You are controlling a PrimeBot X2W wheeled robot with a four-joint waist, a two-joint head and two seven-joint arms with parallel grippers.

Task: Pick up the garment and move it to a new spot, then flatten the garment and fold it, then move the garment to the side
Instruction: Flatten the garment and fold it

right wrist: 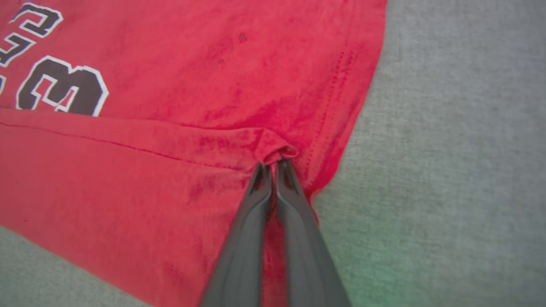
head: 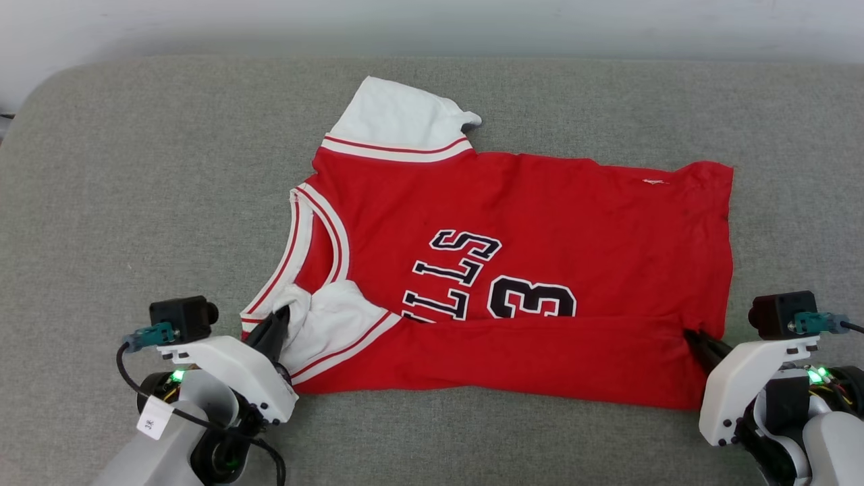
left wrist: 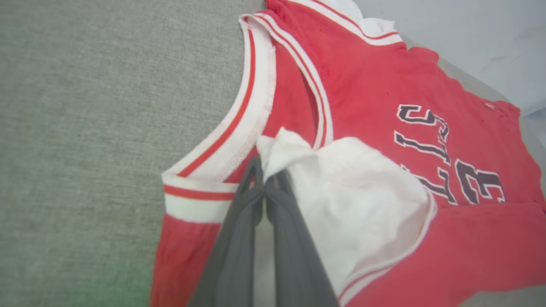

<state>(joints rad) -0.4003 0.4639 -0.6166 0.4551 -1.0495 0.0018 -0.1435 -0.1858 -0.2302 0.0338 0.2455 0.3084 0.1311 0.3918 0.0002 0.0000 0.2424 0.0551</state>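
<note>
- Garment (head: 526, 223), head view: red jersey lying flat mid grey padded surface (head: 135, 202), collar toward its left edge, hem toward its right. The near long side is folded over the lower lettering. Left gripper (head: 277, 322) and right gripper (head: 695, 337) are at the fold's two ends.
- Left wrist view: fingers closed tight, pinching the white sleeve (left wrist: 362, 196) beside the collar.
- Right wrist view: fingers closed tight on a red tuck at the hem corner (right wrist: 275, 147).
- Handling, judged: carry both ends level and together, fabric taut, so the crease runs straight.
</note>
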